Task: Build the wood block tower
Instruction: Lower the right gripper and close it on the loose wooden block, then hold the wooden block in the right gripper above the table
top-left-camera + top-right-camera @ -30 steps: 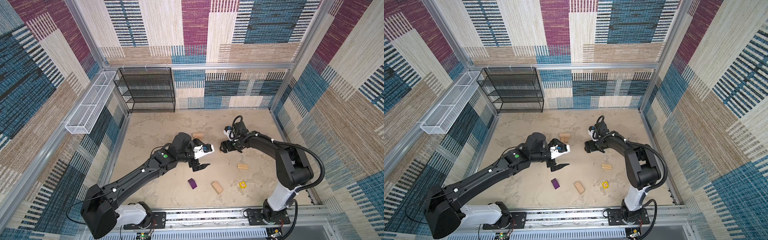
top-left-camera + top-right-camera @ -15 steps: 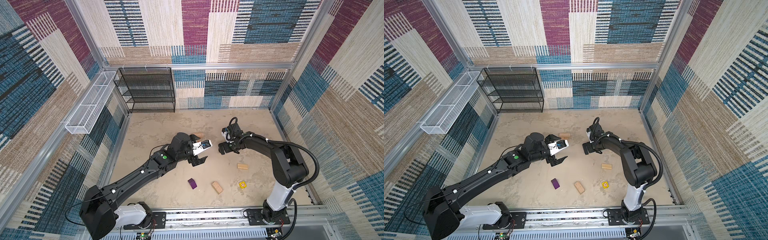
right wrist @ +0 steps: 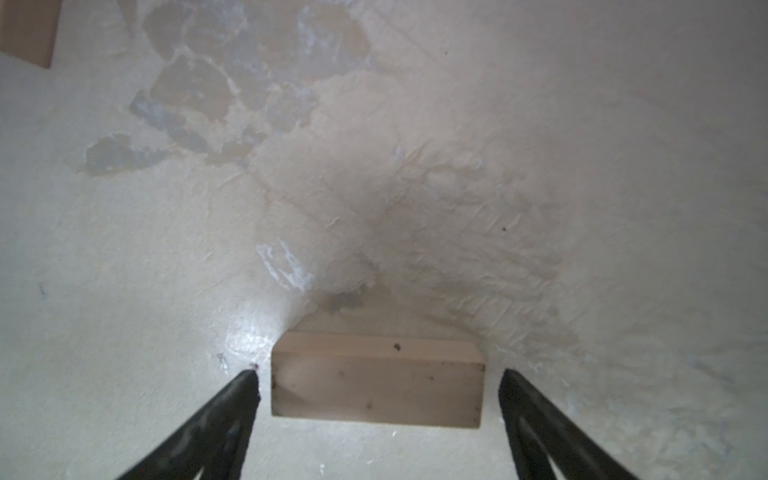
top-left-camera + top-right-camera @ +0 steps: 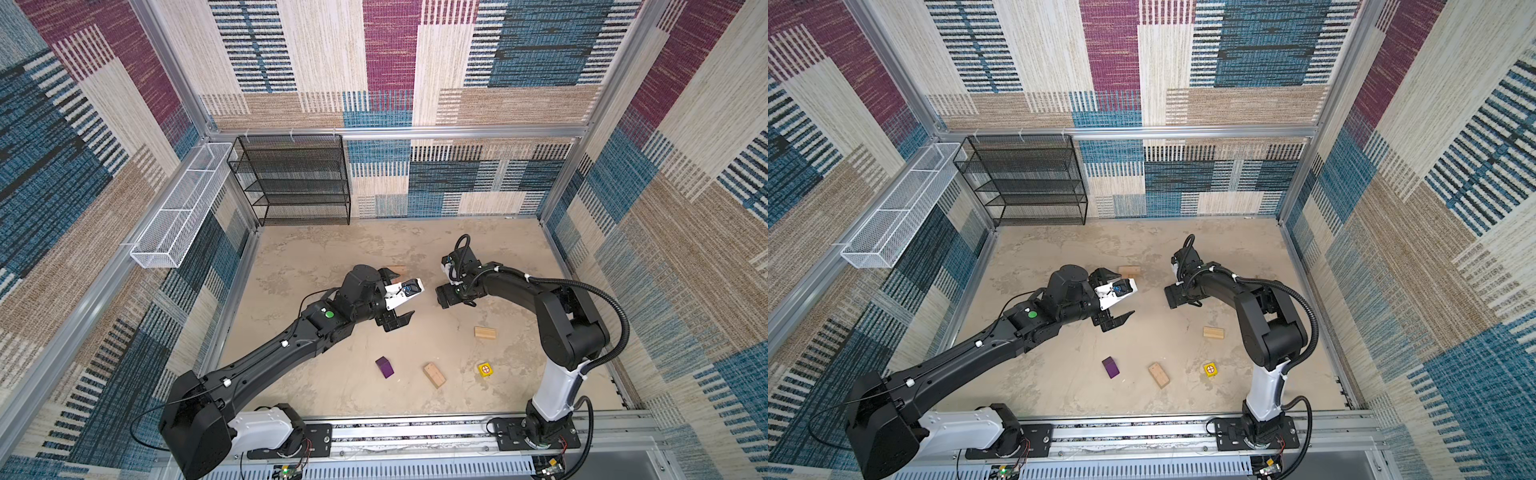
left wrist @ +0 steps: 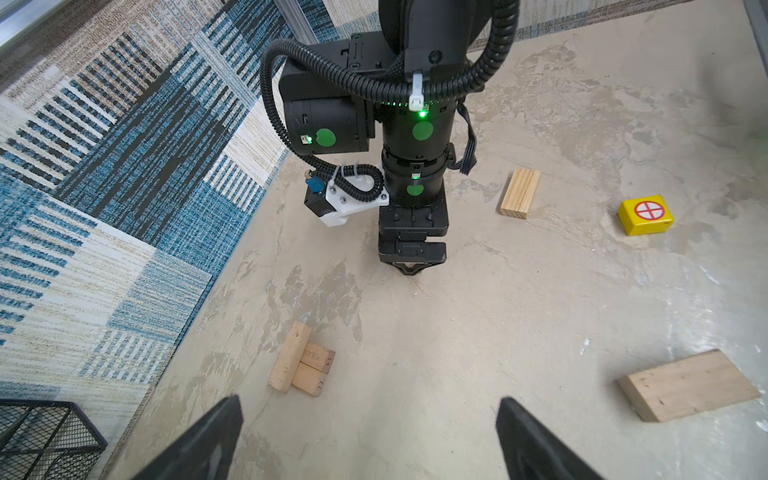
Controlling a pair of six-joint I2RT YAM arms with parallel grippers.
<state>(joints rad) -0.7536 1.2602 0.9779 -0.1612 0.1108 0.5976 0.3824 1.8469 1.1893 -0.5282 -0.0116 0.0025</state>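
Left gripper (image 4: 401, 296) hangs over the middle of the floor (image 4: 332, 257), jaws spread wide, nothing between them; its wrist view shows only bare floor between the fingertips (image 5: 226, 415). Just beyond it, toward the back wall, sits the wood block tower (image 5: 301, 365): a low cluster of three tan bricks, all touching, one lying against two others. I cannot tell whether any rests on top. It peeks out from behind the left gripper in both top views (image 4: 1129, 271). Right gripper (image 4: 444, 296) points straight down at the floor, near the tower but apart from it. Its jaws stand apart astride a flat brick (image 3: 377, 382), with a gap on each side and neither finger touching. Nearer the arm bases lie a loose brick (image 4: 485, 332), an angled brick (image 4: 434, 375), a yellow cube (image 4: 485, 369) and a purple block (image 4: 385, 367), each apart from the others.
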